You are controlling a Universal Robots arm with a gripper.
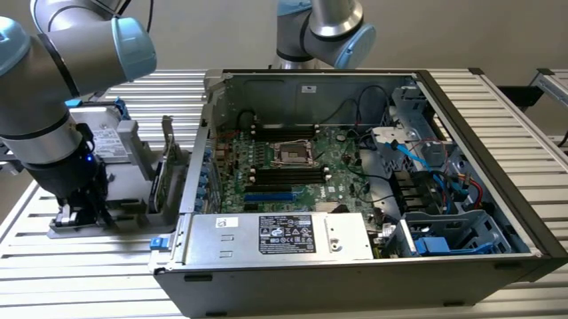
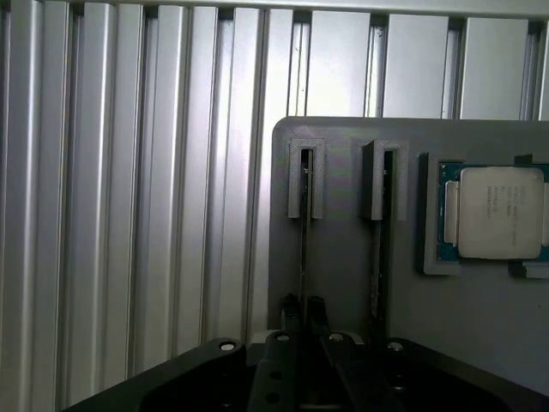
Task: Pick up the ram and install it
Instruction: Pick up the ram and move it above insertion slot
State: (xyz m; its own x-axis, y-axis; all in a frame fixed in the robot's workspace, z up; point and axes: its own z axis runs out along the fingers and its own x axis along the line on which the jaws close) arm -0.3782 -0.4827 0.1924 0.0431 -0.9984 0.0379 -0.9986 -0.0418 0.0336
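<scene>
The ram (image 2: 304, 249) stands on edge in one of two narrow slots of a grey holder block (image 2: 343, 283), seen as a thin dark line. My gripper (image 2: 304, 311) is shut on the ram's near end, its two dark fingers (image 2: 291, 311) pressed against either side of it. A second thin stick (image 2: 378, 257) stands in the neighbouring slot. In the exterior view my gripper (image 1: 84, 209) reaches down into the grey holder (image 1: 124, 203) at the exterior view's left, beside the open computer case (image 1: 461, 133). The black memory slots (image 1: 284, 174) lie on the motherboard inside the case.
A processor chip (image 2: 497, 225) sits in a recess of the holder beside the sticks. A green card (image 1: 167, 166) stands upright between holder and case. A power supply (image 1: 284, 234) fills the case's front; cables and drive cages sit on the exterior view's right. A second arm (image 1: 324, 26) stands behind the case. The table is ribbed aluminium (image 2: 129, 215).
</scene>
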